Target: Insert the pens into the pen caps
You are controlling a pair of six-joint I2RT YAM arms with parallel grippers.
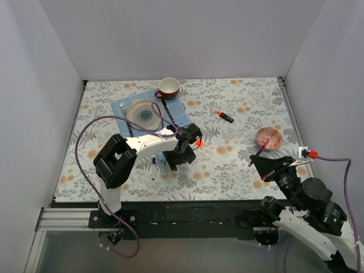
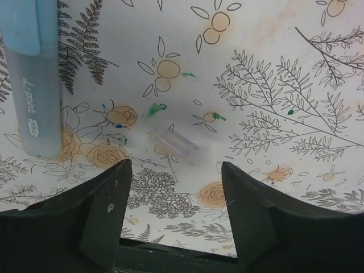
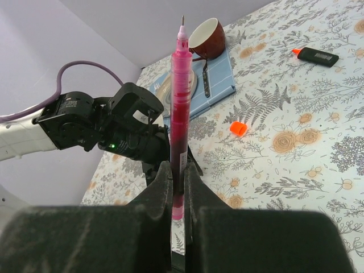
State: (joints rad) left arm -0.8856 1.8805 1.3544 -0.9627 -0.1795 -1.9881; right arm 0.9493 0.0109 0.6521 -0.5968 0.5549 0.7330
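Observation:
My right gripper (image 3: 177,170) is shut on the thin maroon pen (image 3: 181,108) and holds it tip-up above the table; they also show in the top view, gripper (image 1: 259,161) and pen (image 1: 257,152). My left gripper (image 1: 178,157) is open and empty, low over the cloth. In the left wrist view, a small, blurred translucent cap-like piece (image 2: 174,145) lies just ahead of its open jaws (image 2: 173,173), with the light-blue marker (image 2: 35,74) to the left. The orange cap (image 1: 199,143) lies right of the left gripper. The black orange-tipped highlighter (image 1: 225,116) lies further back. The white-and-blue pen (image 1: 153,168) lies left of the left gripper.
A blue placemat (image 1: 179,112) at the back holds a plate (image 1: 143,112), a red-brown cup (image 1: 169,87) and dark cutlery (image 1: 168,112). A pink glass bowl (image 1: 269,138) stands at the right, close behind the right gripper. White walls close off three sides.

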